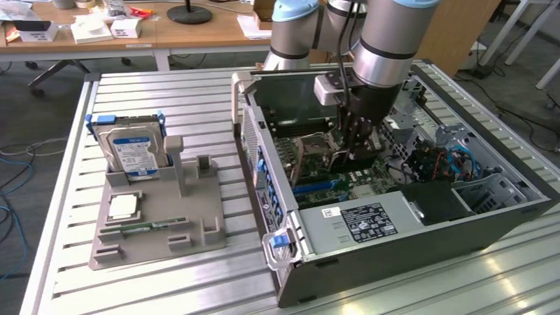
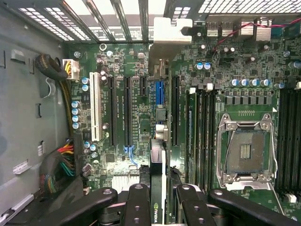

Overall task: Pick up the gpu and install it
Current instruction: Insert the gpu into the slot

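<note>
My gripper (image 1: 358, 146) reaches down into the open computer case (image 1: 420, 249), above the motherboard (image 1: 324, 177). It is shut on the gpu (image 2: 159, 136), a thin black card that the wrist view shows edge-on. The card runs from between my fingers (image 2: 137, 207) up to its silvery end bracket (image 2: 170, 32) at the case's slotted rear wall. It lies along the motherboard's expansion slots (image 2: 127, 110), over the blue slot (image 2: 158, 92). Whether its edge is in a slot I cannot tell.
On the exterior view's left, a grey holder (image 1: 197, 230) carries the silver hard drive (image 1: 131, 152), a processor chip (image 1: 123, 207) and a green memory stick (image 1: 147, 227). Inside the case are the open processor socket (image 2: 244, 150), memory slots (image 2: 200, 136) and cable bundles (image 2: 59, 167).
</note>
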Available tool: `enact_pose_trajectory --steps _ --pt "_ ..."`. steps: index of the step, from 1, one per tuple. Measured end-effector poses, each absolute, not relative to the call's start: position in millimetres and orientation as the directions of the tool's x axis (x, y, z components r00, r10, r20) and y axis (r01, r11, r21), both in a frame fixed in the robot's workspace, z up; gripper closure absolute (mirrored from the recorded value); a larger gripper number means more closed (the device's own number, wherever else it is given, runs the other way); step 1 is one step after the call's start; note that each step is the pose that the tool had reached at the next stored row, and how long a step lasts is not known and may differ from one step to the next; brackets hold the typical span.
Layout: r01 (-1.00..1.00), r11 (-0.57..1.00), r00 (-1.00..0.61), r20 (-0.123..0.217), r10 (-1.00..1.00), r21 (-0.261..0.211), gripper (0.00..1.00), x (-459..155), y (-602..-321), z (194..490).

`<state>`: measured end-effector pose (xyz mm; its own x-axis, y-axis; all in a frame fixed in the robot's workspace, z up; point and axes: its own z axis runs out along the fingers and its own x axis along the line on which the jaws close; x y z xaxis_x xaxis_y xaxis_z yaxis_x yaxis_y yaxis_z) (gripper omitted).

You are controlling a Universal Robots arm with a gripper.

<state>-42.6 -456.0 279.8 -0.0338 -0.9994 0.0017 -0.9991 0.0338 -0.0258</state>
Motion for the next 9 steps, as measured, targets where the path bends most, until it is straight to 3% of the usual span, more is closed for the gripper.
enact_pose_trajectory --steps 9 --pt "-0.999 0.034 -0.034 0.002 -0.999 -0.026 0.74 -42.6 -456.0 278.7"
